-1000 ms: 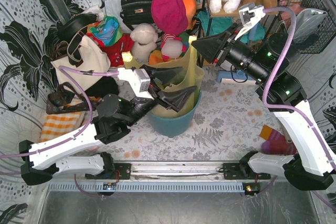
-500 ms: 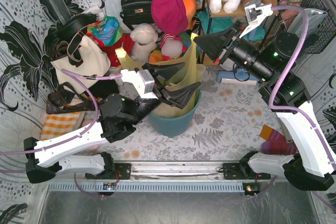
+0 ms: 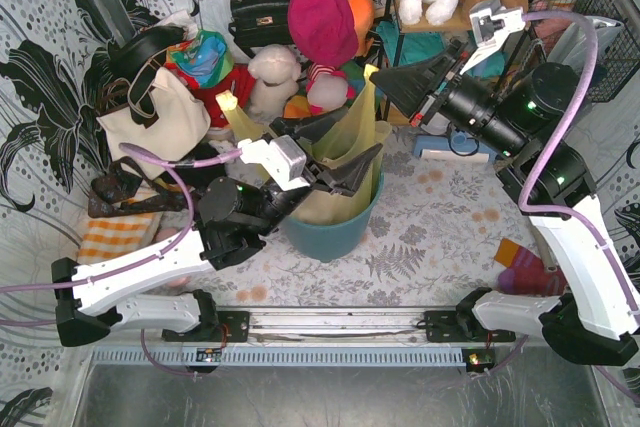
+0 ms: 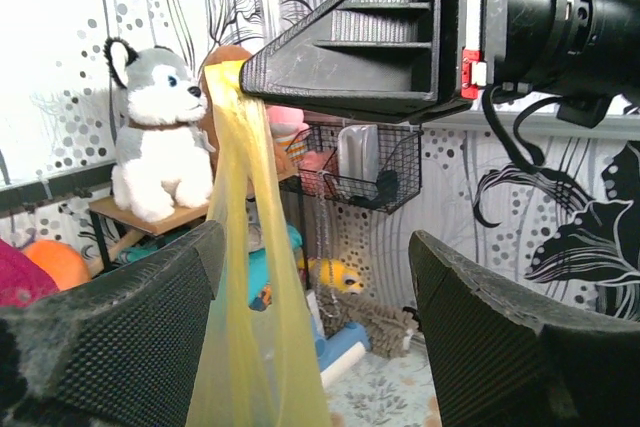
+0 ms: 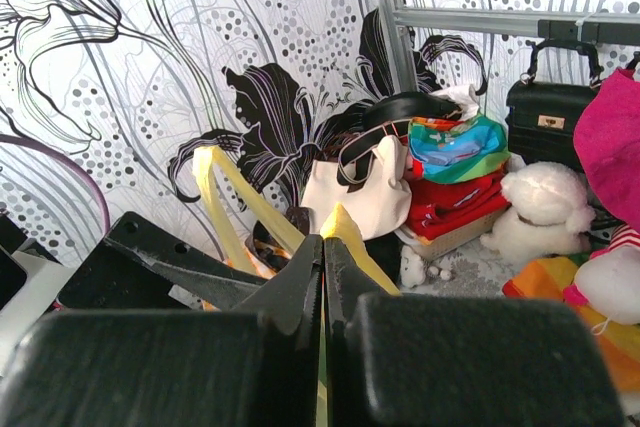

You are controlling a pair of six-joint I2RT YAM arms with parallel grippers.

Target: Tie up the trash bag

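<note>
Trash bag: translucent yellow-green. Bin: teal. Tote bag: cream, black straps. Handbag: black, gold clasp. Husky plush: grey and white, blue eyes. Wall: white, black floral outlines and dots. Tablecloth: pale grey, fern print. Folded cloth: orange-white stripes.

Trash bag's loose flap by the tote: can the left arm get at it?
Probably yes: the left end effector is open and the flap stands free, nothing over it, though it must pull back.
</note>
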